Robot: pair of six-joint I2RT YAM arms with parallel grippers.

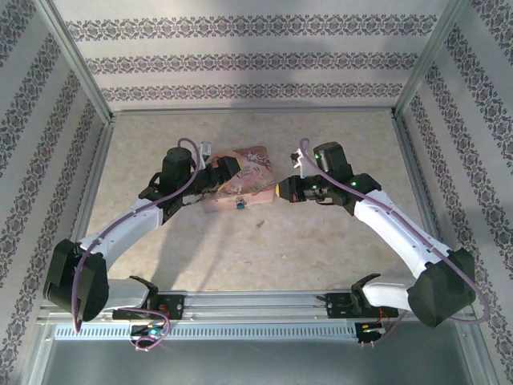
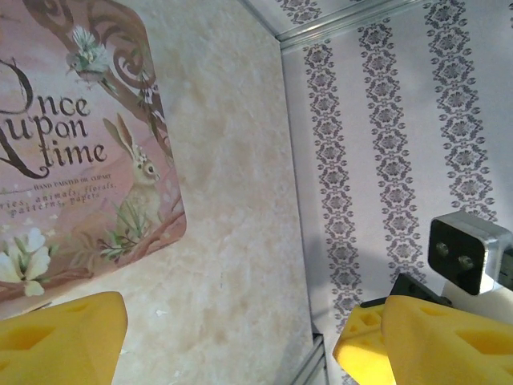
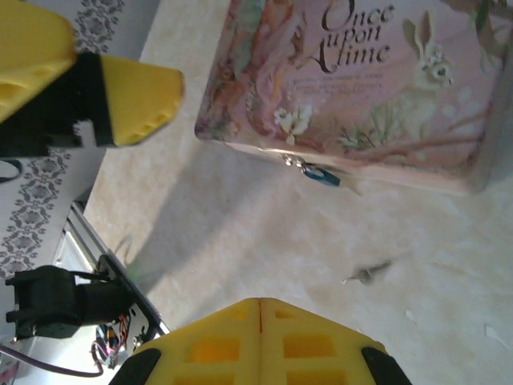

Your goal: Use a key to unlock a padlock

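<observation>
Striped wallpaper panels (image 1: 48, 160) fence in a pale marbled counter (image 1: 321, 249), and little of the job looks done.

On the left, the left end effector (image 1: 224, 172) hangs at the left edge of the pink box (image 1: 252, 172). Its wrist view shows the left end effector (image 2: 232, 337) released, with yellow fingers (image 2: 56, 337) spread wide and nothing between them but bare counter.

The padlock (image 1: 239, 205) is a bluish speck hanging at the box's near edge, roughly mid-front. Whether its shackle is closed is too small to tell, but with no key in it I judge it not yet unlocked.

Further right, the right end effector (image 1: 280, 191) hovers just beside the box's right side, clenched on nothing.

What remains, by my reading, is everything: picking up the key, steadying the padlock, inserting and turning.

The views differ usefully. The overhead view gives the layout, with both arms flanking the box and the padlock between them, but I cannot pick out the key there. The right wrist view shows it: the key (image 3: 367, 274) is a thin grey sliver lying loose on the counter, near the padlock (image 3: 321, 174) but apart from it and towards the right end effector (image 3: 260, 309), whose pads meet at a closed seam. The left wrist view shows the box's (image 2: 80, 136) printed lid and the open jaws.
</observation>
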